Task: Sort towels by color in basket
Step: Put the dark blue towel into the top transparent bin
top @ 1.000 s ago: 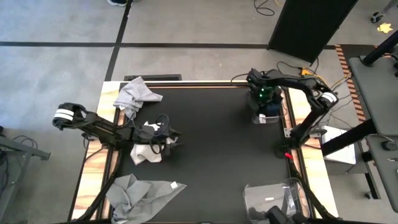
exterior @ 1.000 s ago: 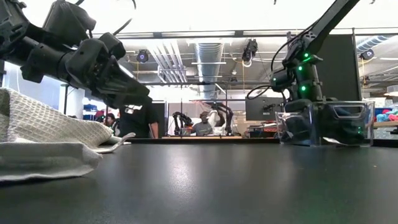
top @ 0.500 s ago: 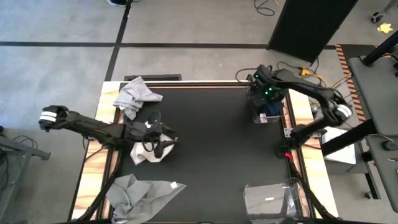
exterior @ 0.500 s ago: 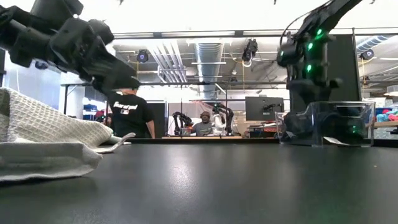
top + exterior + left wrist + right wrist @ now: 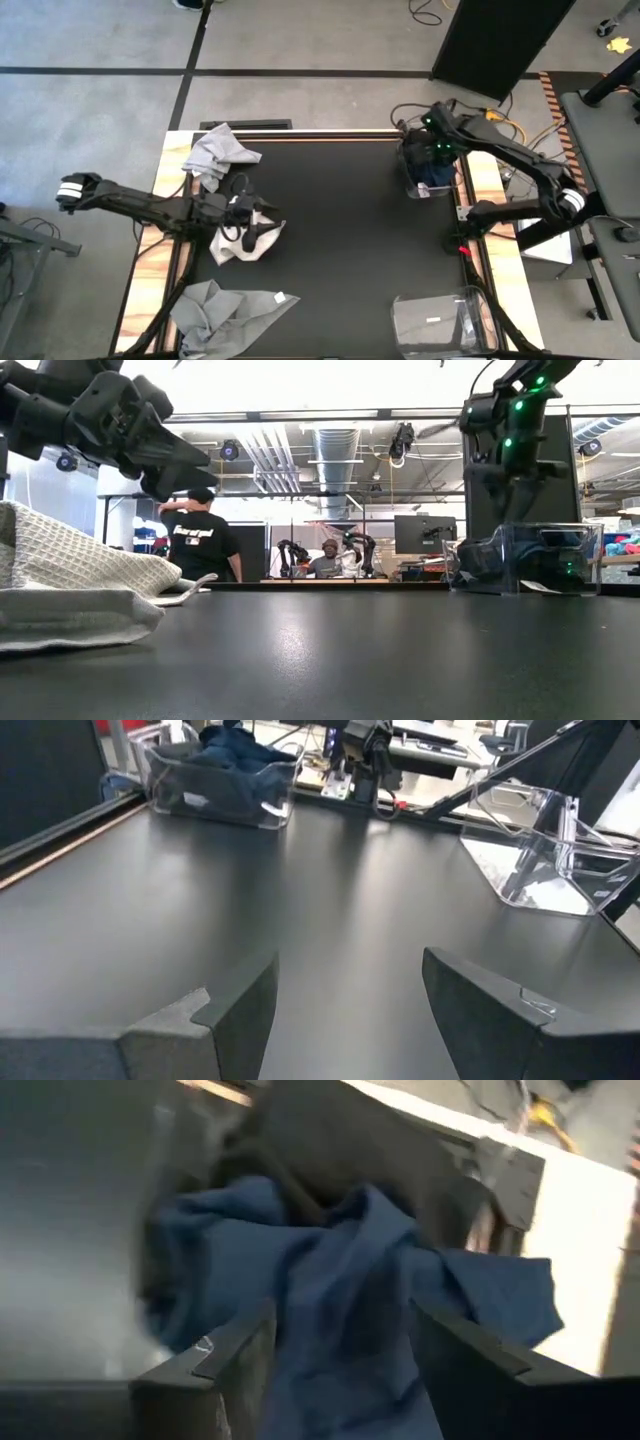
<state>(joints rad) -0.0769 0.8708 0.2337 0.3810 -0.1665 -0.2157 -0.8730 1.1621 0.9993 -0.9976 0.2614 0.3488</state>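
Left gripper (image 5: 262, 226) hangs spread wide, empty, directly over white towel (image 5: 232, 247) on counter's (image 5: 350, 250) left side. Right gripper (image 5: 340, 1370) gapes empty above navy towel (image 5: 330, 1280) in far-right bin (image 5: 428, 180).

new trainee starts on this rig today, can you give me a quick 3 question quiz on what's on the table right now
1. True or false: the left gripper is open, with nothing between its fingers.
2. Multiple choice: what lies in the clear plastic bin beneath the right gripper? A) a crumpled dark navy towel B) a light grey towel C) nothing
3. Fill in: apart from the white waffle-weave towel under the left gripper, ___ light grey towels lie along the table's left edge.

Key:
1. True.
2. A.
3. Two: one light grey towel at the far corner, one at the near corner.
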